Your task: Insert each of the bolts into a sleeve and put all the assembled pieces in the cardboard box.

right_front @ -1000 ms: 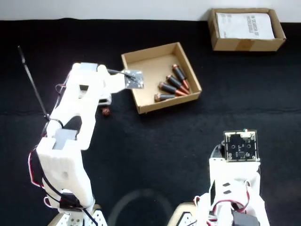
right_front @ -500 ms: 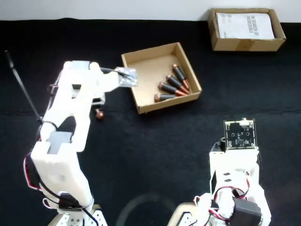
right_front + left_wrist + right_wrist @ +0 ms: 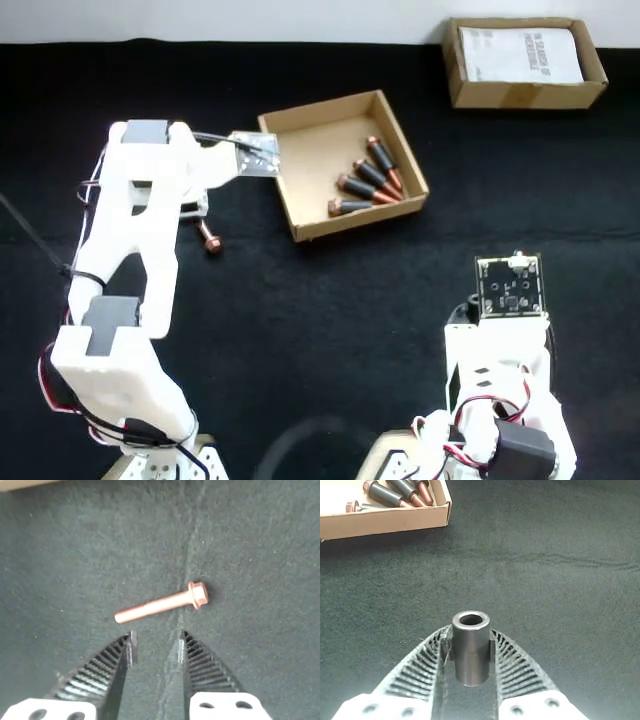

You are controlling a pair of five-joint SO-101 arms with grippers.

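A copper bolt (image 3: 162,602) lies flat on the black cloth, seen as a small copper piece (image 3: 209,239) left of the cardboard box (image 3: 300,222). My left gripper (image 3: 155,649) hangs open just above it, fingertips a short way from the shank. My right gripper (image 3: 470,652) is shut on a dark grey sleeve (image 3: 470,647), held upright with its bore facing up, over the near right of the table. Inside the box lie several assembled pieces (image 3: 368,177), dark sleeves with copper bolts through them.
A second cardboard box (image 3: 455,85) with a white paper sheet inside stands at the far right. A thin black cable tie (image 3: 25,228) sticks out left of the left arm. Black cloth covers the table, with open room between the arms.
The left arm has swung left, away from the box edge, and now hangs over the loose bolt. The right arm rose slightly and holds still with the sleeve.
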